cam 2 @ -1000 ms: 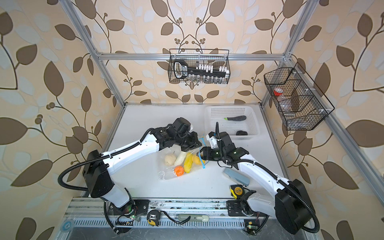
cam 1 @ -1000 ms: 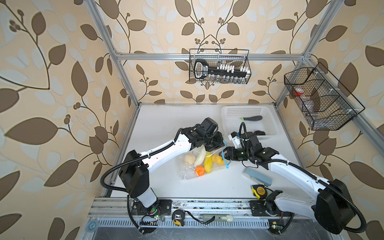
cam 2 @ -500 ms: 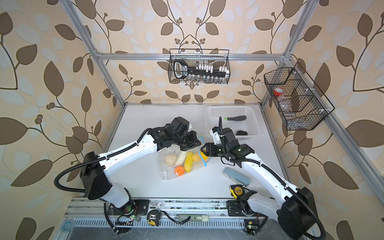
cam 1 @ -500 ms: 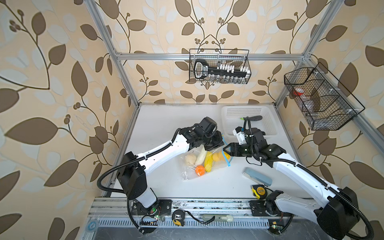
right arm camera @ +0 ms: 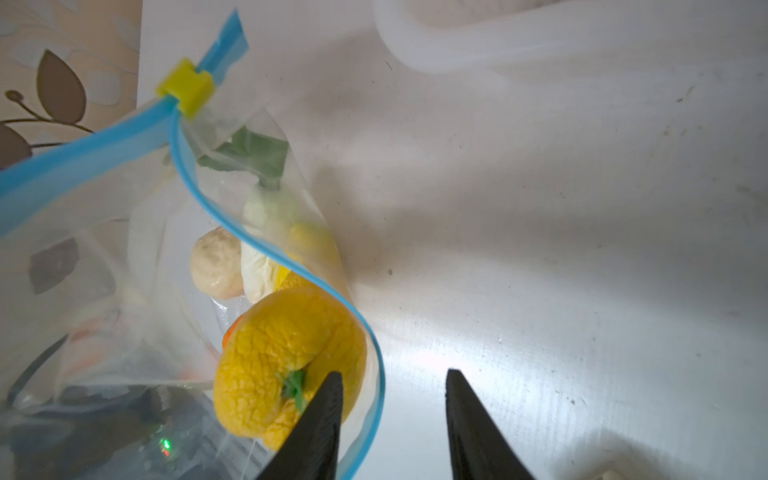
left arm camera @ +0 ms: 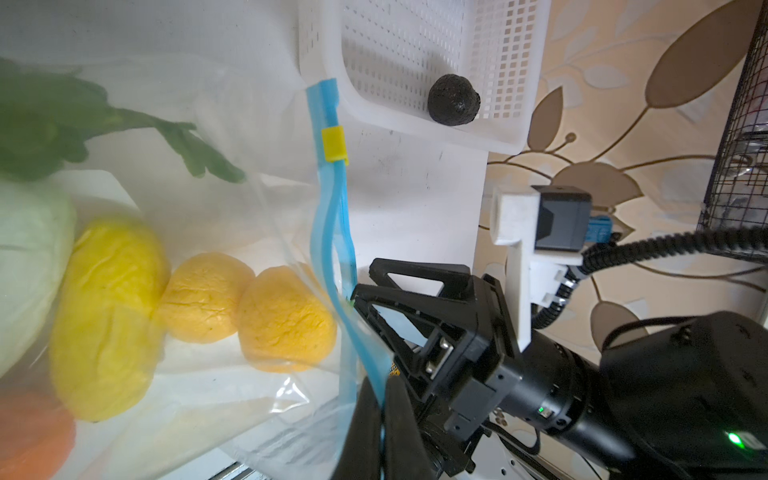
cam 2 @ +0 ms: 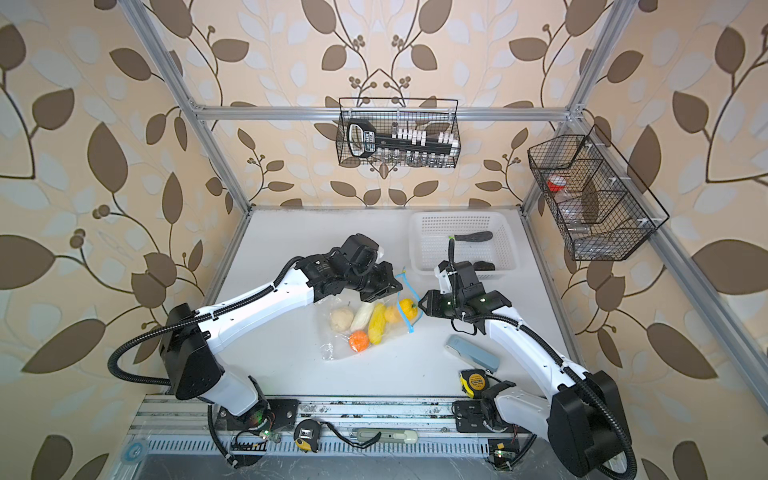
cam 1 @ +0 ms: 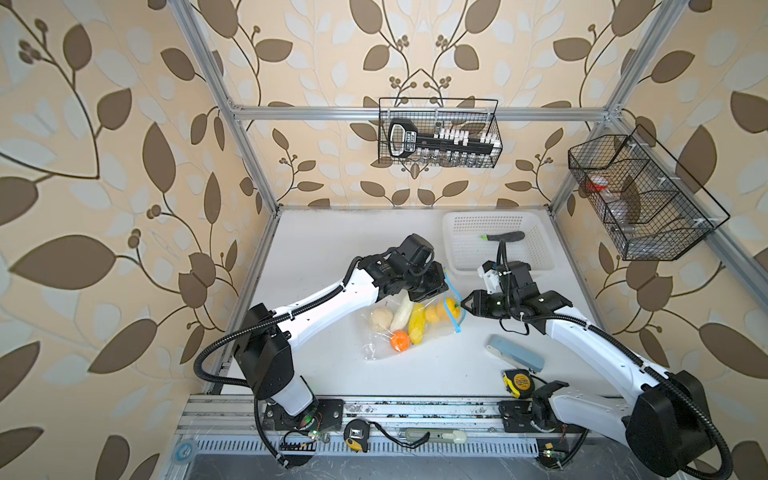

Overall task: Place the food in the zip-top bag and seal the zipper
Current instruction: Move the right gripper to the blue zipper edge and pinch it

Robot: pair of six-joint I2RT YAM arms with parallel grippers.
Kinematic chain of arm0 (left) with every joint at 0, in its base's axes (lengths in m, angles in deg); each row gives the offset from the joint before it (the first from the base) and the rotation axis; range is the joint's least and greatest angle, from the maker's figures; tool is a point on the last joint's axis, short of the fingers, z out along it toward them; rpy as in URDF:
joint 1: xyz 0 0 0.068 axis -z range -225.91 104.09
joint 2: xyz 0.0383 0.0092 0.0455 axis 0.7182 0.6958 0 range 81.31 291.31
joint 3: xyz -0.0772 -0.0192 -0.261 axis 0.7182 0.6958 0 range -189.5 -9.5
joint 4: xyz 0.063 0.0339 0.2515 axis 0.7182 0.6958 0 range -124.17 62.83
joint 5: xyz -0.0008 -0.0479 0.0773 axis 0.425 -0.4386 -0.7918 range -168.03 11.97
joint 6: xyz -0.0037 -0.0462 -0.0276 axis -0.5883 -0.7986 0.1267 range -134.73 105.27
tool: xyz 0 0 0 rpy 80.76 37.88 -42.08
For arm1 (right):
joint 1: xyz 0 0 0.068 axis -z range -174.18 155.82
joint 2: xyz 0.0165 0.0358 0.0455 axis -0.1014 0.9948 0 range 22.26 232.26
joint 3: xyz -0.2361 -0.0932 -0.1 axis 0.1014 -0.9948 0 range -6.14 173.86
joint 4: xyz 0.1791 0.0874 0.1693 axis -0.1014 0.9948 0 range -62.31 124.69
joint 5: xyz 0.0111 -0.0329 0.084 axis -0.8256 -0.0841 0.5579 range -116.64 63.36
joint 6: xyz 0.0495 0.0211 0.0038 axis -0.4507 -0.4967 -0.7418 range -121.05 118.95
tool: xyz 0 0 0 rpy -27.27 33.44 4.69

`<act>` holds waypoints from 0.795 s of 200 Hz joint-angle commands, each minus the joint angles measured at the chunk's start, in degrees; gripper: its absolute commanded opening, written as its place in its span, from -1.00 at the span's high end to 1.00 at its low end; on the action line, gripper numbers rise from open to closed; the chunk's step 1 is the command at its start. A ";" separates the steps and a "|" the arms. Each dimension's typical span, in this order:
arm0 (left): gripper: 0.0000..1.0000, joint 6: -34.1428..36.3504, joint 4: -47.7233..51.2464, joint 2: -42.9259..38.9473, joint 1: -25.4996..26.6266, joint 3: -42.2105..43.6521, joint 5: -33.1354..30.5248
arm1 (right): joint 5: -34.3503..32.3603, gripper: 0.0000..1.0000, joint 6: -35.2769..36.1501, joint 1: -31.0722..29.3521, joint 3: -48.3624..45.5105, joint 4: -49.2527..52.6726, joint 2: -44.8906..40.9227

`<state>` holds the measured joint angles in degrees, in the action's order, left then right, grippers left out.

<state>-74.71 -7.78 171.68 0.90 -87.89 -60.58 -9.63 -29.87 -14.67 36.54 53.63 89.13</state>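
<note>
So the left fingers (left arm camera: 359, 440) clamp the zipper (left arm camera: 328, 232) lower middle; right fingers (right arm camera: 307, 432) sit spread, empty, by the yellow pepper (right arm camera: 266, 357).

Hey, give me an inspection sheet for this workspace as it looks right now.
Surface: white table, lightly scuffed.
Job's things: zip-top bag holds most food; zipper open, slider at one end; cucumber-like piece and dark round piece in white basket.
Clutter: blue-grey case, tape measure.
Pincers: left pincer shut on zipper; right pincer open, one zipper lip between its fingers.
Cables: corrugated hoses on both arms, nothing snagged seen.
Surroundings: wire baskets on leaf-papered walls.
</note>
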 commanded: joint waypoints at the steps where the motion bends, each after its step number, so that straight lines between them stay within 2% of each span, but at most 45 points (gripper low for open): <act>1: 1.00 1.01 -0.88 -2.74 -0.20 0.55 -0.57 | 1.25 0.27 0.17 0.14 -1.39 -2.11 0.95; 36: 1.00 1.01 -0.86 -2.70 -0.31 0.55 -0.58 | 3.36 0.46 -0.84 0.18 -2.54 -4.69 2.34; 76: 1.00 0.96 -0.88 -2.73 -0.40 0.68 -0.58 | 5.27 0.54 -2.02 -0.60 -2.90 -6.16 2.71; 133: 1.00 1.18 -0.56 -3.17 -0.83 0.89 -0.64 | 7.09 0.84 -3.41 -1.20 -2.79 -7.04 1.43; 159: 1.00 1.25 -0.45 -3.56 -1.01 1.04 -0.73 | 7.33 0.91 -4.14 -1.61 -2.42 -6.68 0.38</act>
<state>-74.69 -7.80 171.27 0.51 -87.15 -60.58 -3.68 -33.24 -15.63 34.46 47.33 91.18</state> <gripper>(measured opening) 0.046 0.060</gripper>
